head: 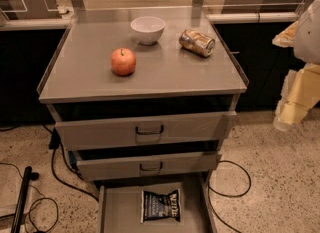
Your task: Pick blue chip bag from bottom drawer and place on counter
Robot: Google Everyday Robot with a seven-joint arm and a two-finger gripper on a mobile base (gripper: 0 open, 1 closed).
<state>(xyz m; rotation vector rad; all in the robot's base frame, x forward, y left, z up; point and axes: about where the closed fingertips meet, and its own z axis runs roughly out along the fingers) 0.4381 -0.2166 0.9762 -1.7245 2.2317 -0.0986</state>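
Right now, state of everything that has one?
blue chip bag: lying flat in bottom drawer
bottom drawer: pulled open
top drawer: partly open
middle drawer: partly open
can: crushed, on its side, on counter
bowl: upright
gripper: right of counter, away from bag

Blue chip bag in bottom drawer

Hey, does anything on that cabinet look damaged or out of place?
The can on the counter lies on its side, dented and crumpled, right of the bowl. Nothing else stands out. The gripper hangs right of the cabinet, far from the blue chip bag.
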